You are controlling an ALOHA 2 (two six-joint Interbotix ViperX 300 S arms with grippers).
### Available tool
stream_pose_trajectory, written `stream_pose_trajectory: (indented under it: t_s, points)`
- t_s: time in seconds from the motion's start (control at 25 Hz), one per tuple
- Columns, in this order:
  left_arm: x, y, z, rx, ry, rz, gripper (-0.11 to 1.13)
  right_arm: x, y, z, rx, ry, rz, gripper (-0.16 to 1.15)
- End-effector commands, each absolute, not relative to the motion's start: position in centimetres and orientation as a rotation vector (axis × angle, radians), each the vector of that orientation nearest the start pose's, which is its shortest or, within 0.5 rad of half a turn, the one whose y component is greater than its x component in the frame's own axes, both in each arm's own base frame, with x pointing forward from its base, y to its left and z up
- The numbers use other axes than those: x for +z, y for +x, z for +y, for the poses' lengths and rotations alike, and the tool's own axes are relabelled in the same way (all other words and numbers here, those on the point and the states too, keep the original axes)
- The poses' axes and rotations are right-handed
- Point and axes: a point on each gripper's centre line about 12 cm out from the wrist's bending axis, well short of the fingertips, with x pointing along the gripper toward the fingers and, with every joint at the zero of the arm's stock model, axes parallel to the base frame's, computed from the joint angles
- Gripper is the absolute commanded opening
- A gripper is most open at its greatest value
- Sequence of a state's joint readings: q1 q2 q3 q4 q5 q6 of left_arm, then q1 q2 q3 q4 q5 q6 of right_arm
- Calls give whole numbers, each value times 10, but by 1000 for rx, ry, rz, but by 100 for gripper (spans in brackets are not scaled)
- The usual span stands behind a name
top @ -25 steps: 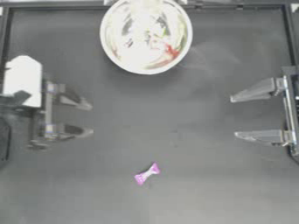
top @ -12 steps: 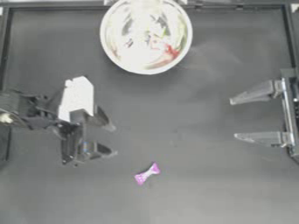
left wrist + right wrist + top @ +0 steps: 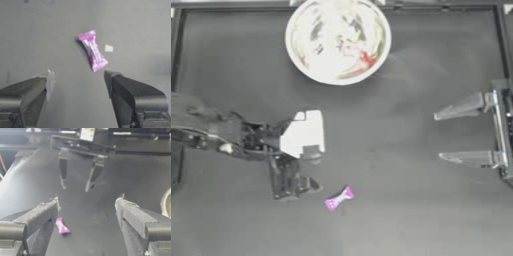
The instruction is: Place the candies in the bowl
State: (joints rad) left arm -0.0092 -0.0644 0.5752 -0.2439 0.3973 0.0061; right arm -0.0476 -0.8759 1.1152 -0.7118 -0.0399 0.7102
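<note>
One purple-magenta candy (image 3: 338,198) lies on the dark table toward the front; it also shows in the left wrist view (image 3: 93,51) and the right wrist view (image 3: 61,226). My left gripper (image 3: 296,190) hovers open just left of it, the candy lying just beyond its fingertips (image 3: 50,76). The silver bowl (image 3: 299,55) stands at the back centre. A red candy (image 3: 365,59) shows inside; other sweets there blur into reflections. My right gripper (image 3: 438,136) rests open at the right side, nothing in it.
The table's raised rim (image 3: 184,11) runs along the back and sides. From the right wrist view I see the left gripper (image 3: 78,186) across the table and the bowl's edge (image 3: 166,203).
My left arm has swung out from the table's left edge, toward the middle and front, bringing its open gripper close to the purple candy. The right arm has not moved.
</note>
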Motion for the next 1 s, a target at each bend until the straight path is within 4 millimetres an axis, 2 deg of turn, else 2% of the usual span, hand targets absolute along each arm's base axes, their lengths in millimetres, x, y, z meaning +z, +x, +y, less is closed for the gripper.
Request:
stream_pose_trajectory:
  t_s: [0.04,0.56,1.0]
  points:
    - [205,387,-20,9,-225,902,94,272,216,-7,-17,16,199,97]
    - [183,427,-39,38,-190,992,97,272,216,-5,-5,24,189,96]
    - [169,445,-46,52,-223,1024,101,269,215,-3,11,24,183,96]
